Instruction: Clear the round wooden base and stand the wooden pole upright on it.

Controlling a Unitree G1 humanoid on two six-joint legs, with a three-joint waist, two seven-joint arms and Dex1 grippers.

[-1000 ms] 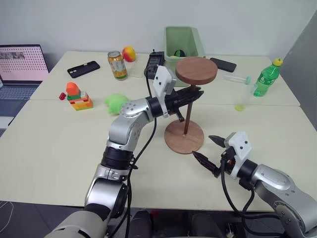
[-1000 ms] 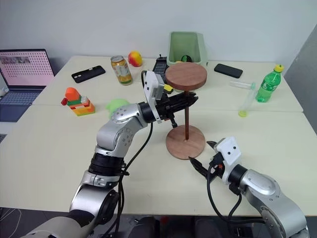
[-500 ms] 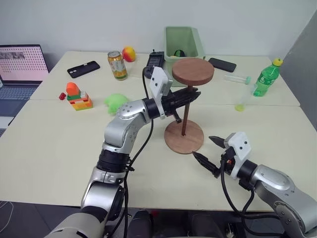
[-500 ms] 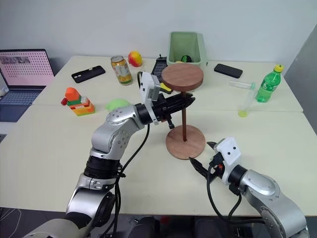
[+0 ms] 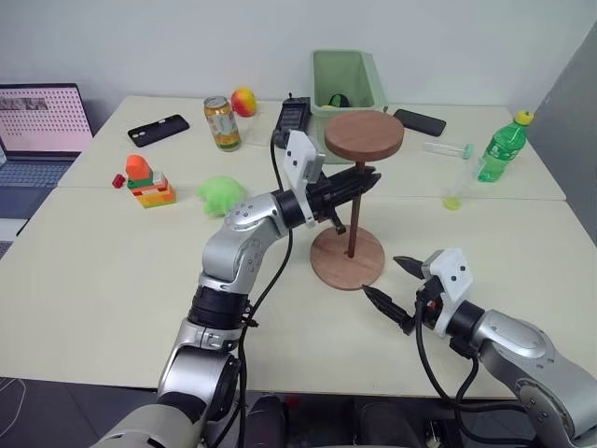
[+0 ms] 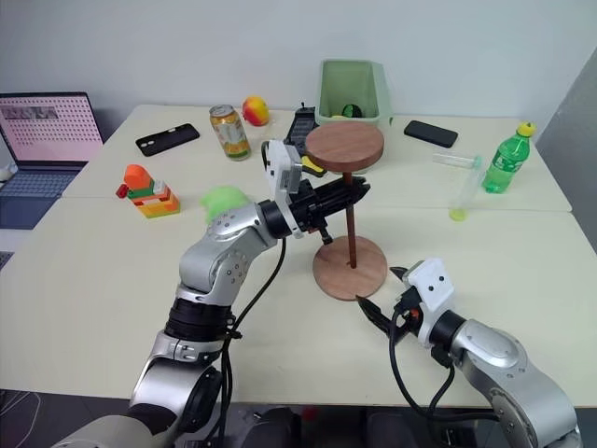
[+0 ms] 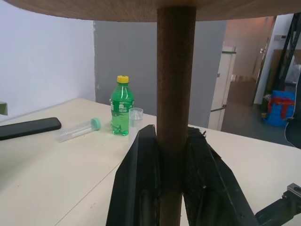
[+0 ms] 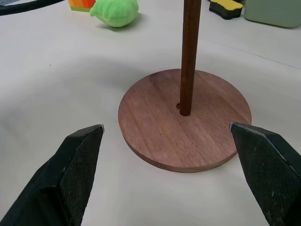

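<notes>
The round wooden base [image 5: 329,264] lies flat on the table in front of me, with nothing on it but the pole. The wooden pole [image 5: 354,219] stands about upright, its lower end just beside the base's centre hole [image 8: 179,106] and its smaller round disc [image 5: 364,133] on top. My left gripper [image 5: 359,182] reaches in from the left and is shut on the pole just under that disc; the left wrist view shows both fingers [image 7: 141,183] pressed against the pole [image 7: 175,70]. My right gripper [image 5: 381,276] hovers open just near-right of the base, holding nothing.
Left of the base lie a green plush [image 5: 219,193] and toy blocks [image 5: 147,182]. Behind stand a can [image 5: 221,122], a green bin [image 5: 347,79], two phones and a black device [image 5: 294,117]. A green bottle [image 5: 501,147] and clear tubes [image 5: 446,147] are at the right; a laptop [image 5: 37,131] is far left.
The pole in the left gripper swayed slightly to the left and came back to the right; its lower end is now just beside the centre hole. The right gripper has not moved.
</notes>
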